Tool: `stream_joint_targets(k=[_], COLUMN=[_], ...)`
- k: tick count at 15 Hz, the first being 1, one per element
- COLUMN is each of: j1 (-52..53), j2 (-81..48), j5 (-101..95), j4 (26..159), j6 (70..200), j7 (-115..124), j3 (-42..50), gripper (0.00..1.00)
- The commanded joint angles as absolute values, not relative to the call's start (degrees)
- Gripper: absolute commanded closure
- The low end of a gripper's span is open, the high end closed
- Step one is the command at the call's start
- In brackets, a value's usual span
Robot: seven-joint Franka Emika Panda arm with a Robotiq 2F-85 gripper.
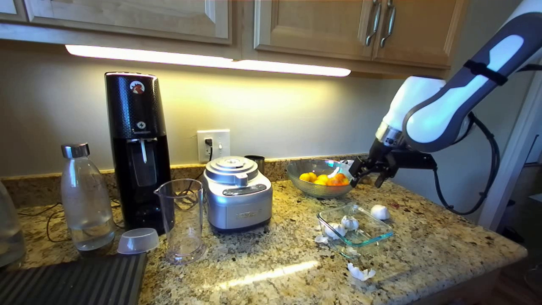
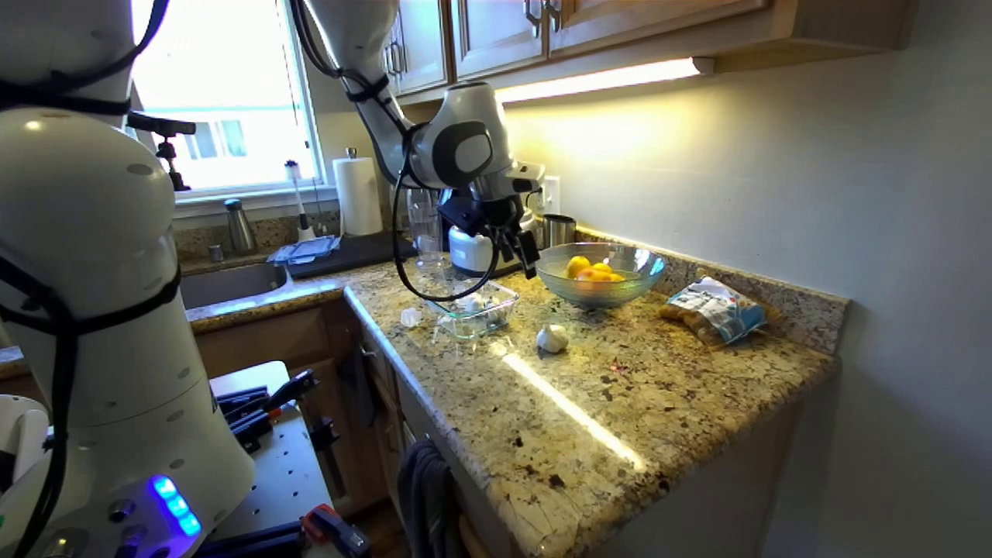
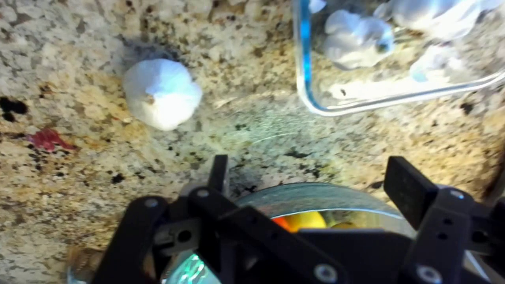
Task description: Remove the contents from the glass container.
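The glass container (image 1: 372,241), a low clear dish with a bluish rim, stands on the granite counter; it also shows in an exterior view (image 2: 474,324) and at the top right of the wrist view (image 3: 355,109). Its contents are white garlic bulbs (image 1: 335,230), which show in the wrist view too (image 3: 357,43), with loose white skin (image 3: 436,63). Another white garlic bulb (image 1: 380,212) lies on the counter beside the dish, also seen in the wrist view (image 3: 161,94). My gripper (image 3: 305,169) is open and empty, above the counter by the fruit bowl's rim, apart from the dish.
The glass fruit bowl (image 1: 322,189) with orange and yellow fruit stands behind the dish. A silver appliance (image 1: 239,203) and a tall clear tumbler (image 1: 184,220) stand to one side. A snack bag (image 2: 714,310) lies by the wall. Garlic skin (image 1: 360,272) lies near the counter's edge.
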State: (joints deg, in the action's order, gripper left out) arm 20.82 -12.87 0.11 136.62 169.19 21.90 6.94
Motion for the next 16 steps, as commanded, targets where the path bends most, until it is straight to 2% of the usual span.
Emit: stream_joint_targets(k=[1, 5, 16], j1=[16.5, 14.9, 11.7], j2=[-8.8, -11.5, -22.3], j5=[2.6, 3.7, -1.0], j4=[138.2, 135.7, 130.3], j6=[163.2, 158.5, 158.9], j7=[14.4, 8.8, -6.8], j3=[-2.4, -8.1, -10.3], gripper=[0.00, 0.00, 0.00])
